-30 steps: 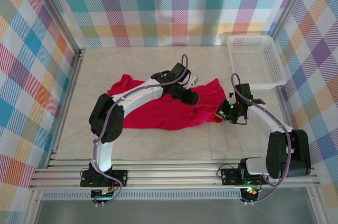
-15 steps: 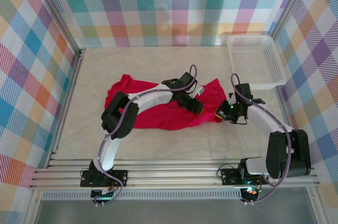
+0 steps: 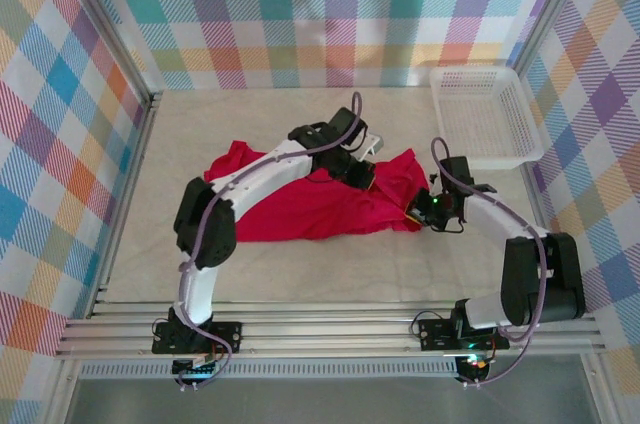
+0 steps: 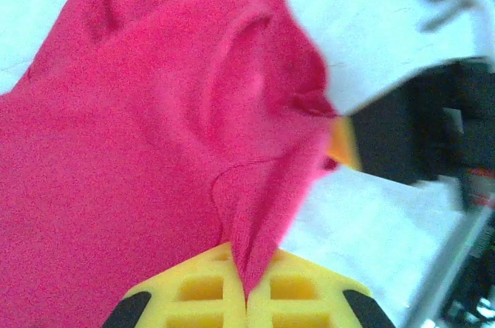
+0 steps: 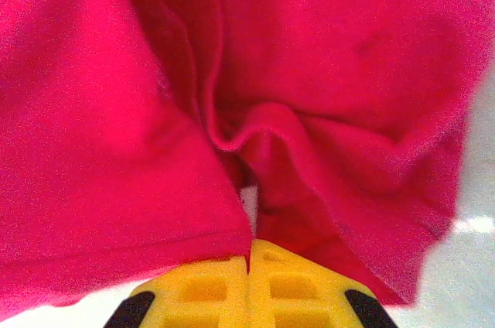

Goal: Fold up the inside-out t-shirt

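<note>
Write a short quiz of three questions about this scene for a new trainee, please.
1. True or false: the left gripper is shut on a fold of the red t-shirt.
2. Where does the white basket stand? A) at the far right corner of the table; B) at the near left corner; C) on top of the shirt.
3. Which gripper holds the shirt end nearest the basket?

Key: 1 true. 2 A. 3 the right gripper.
</note>
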### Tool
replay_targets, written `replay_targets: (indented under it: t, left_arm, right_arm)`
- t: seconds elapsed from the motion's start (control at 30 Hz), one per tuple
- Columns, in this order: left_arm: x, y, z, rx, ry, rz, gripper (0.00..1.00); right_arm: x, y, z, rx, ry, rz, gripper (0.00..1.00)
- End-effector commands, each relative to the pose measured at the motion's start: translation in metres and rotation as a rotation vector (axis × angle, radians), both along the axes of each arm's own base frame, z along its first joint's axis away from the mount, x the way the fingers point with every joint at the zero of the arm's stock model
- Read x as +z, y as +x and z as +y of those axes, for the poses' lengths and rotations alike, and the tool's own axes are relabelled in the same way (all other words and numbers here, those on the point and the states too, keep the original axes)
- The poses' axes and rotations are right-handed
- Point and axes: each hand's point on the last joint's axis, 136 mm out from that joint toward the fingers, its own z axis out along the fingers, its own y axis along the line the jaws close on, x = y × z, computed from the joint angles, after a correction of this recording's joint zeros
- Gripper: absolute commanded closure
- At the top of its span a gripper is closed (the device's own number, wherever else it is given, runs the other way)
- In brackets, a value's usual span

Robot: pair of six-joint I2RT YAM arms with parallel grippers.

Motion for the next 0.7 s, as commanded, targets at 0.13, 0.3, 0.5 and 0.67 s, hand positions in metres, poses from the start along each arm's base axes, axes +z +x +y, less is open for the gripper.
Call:
replay_targets:
  t: [0.13, 0.3, 0.5, 0.67]
  left_arm:
    - [0.052, -0.016, 0.006, 0.026, -0.168, 0.006, 1.00]
    - [0.018, -0.018, -0.005, 0.062, -0.216, 0.120, 1.00]
    - [-0.008, -0.012, -0.006, 0.142, -0.199, 0.184, 1.00]
    - [-0.014, -0.008, -0.006, 0.172, -0.183, 0.205, 1.00]
  right_arm:
    - [-0.022, -0.013, -0.021, -0.020, -0.113, 0.089, 1.00]
    - [0.020, -0.015, 0.003, 0.035, -0.040, 0.018, 0.82]
    - [0.067, -0.017, 0.047, 0.048, 0.142, -0.128, 0.82]
    - [0.074, -0.004, 0.094, 0.061, 0.261, -0.179, 0.87]
